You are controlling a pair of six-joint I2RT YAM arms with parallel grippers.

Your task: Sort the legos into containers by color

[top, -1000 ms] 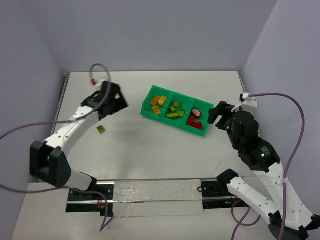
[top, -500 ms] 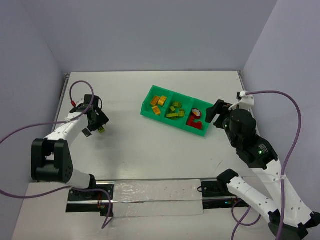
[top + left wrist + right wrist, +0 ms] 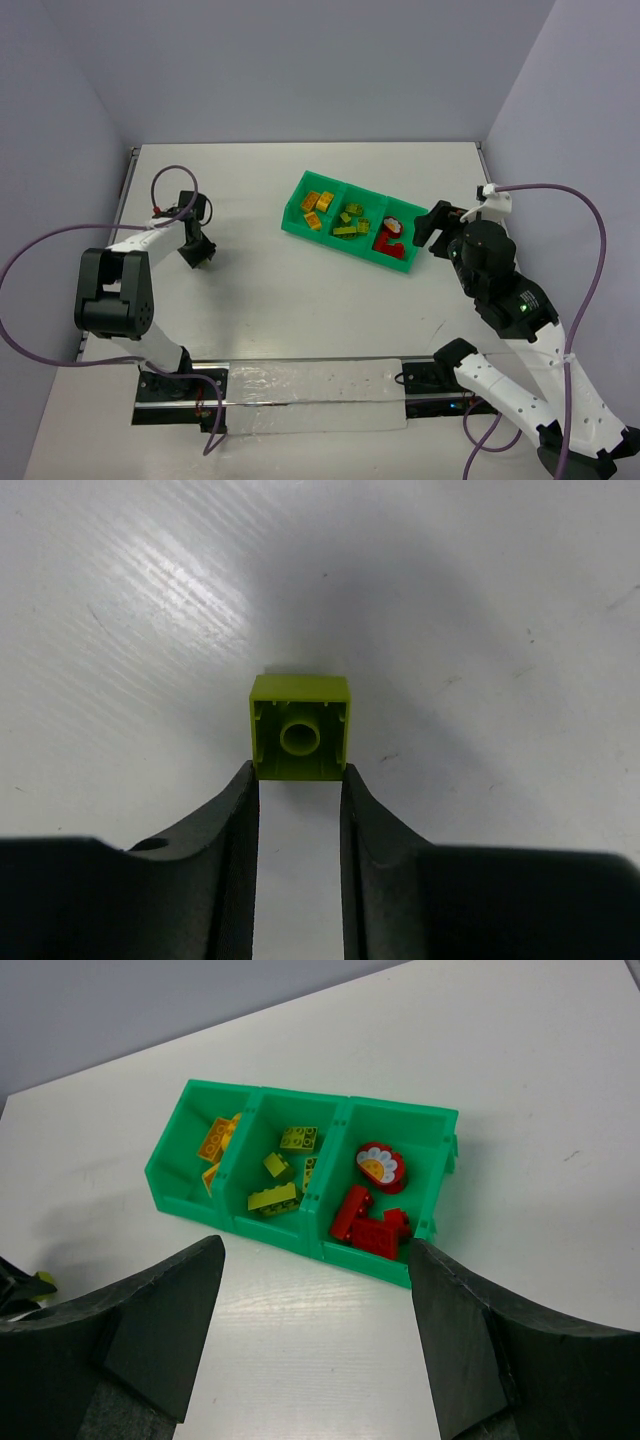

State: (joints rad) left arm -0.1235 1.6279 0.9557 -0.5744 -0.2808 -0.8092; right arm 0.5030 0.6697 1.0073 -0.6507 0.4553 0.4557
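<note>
An olive-green lego (image 3: 300, 728) lies hollow side up on the white table, left of the tray. My left gripper (image 3: 298, 772) is shut on its near edge, both fingertips pressed against its sides; from above, the left gripper (image 3: 197, 254) hides the brick. The green tray (image 3: 338, 243) holds yellow-orange legos (image 3: 317, 207) in its left compartment, olive-green legos (image 3: 350, 220) in the middle and red legos (image 3: 390, 238) on the right. My right gripper (image 3: 317, 1250) hangs open and empty raised just to the right of the tray (image 3: 280, 1235), by its right end (image 3: 432, 228).
A round red piece with a white flower face (image 3: 380, 1163) lies in the red compartment. Grey walls close the table at the back and both sides. A metal rail (image 3: 310, 395) runs along the near edge, and purple cables (image 3: 560, 195) loop from both arms.
My left arm folded back toward the left, came down over the lone olive-green lego and shut on it. The right arm barely moved and stayed open.
</note>
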